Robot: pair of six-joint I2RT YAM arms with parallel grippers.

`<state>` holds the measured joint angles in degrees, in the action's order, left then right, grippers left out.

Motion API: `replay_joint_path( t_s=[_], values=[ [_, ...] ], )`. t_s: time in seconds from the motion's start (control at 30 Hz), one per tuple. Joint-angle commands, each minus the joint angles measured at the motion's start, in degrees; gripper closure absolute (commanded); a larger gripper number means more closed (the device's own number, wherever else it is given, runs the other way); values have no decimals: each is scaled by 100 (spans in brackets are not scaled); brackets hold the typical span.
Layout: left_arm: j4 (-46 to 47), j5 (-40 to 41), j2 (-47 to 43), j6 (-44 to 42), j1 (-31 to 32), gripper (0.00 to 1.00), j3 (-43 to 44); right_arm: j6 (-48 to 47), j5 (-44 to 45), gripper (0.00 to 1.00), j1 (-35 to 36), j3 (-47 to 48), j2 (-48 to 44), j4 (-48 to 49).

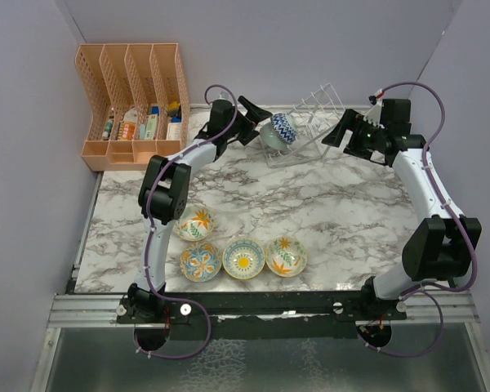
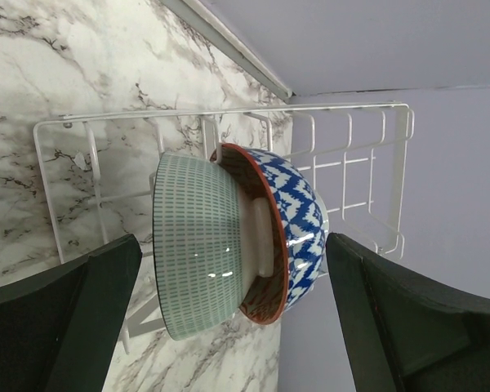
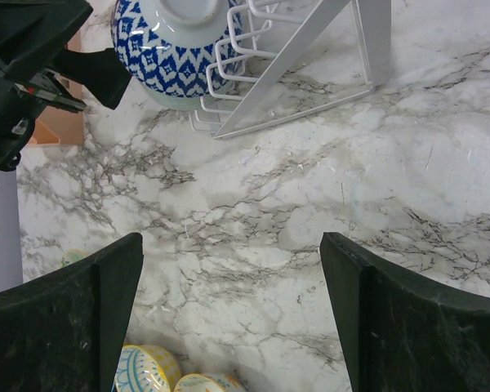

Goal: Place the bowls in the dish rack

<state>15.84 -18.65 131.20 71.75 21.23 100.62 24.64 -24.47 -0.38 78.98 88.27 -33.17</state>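
So here's what we're seeing: two bowls are in the clear thin-wire dish rack (image 1: 317, 104) at 12 o'clock on the marble-patterned desk (image 1: 351, 212). The pale green dashed ceramic bowl (image 2: 200, 253) stands on edge, its foot tucked into the red inside of the blue-and-white zigzag ceramic bowl (image 2: 298, 233). On edge makes sense, since the prongs can only grip a rim that way. The left end effector (image 1: 260, 122) sits spread wide on either side of that pair, gripping nothing as far as we can tell. The right end effector (image 3: 229, 269) is wide and empty too, hovering over bare marble at about 1 o'clock. The four floral ceramic bowls (image 1: 243, 257) wait near 6 to 7 o'clock. Annoying bits: from above, the blue bowl partly hides the green one. We also can't tell which prongs hold them or whether they share a slot. The right wrist view only catches slivers of the waiting bowls.
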Motion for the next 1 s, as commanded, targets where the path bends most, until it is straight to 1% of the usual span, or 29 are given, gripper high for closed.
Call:
replay_joint_path(
  t_s=[0.0,0.2,0.37,0.53,0.97],
  values=[
    [167,-120,156,76,81,1,103,-47,98,11,-25,-14,-153,100],
    [97,-196,236,133,109,1,379,-47,98,11,-23,-6,-146,126],
    [-132,-265,322,127,134,1,834,-31,83,11,-23,9,-150,135],
    [-216,-301,390,141,177,1,1027,-29,64,11,-23,6,-136,143],
    [-20,-305,328,164,239,1,599,-38,15,11,-25,-9,-169,110]
  ],
)
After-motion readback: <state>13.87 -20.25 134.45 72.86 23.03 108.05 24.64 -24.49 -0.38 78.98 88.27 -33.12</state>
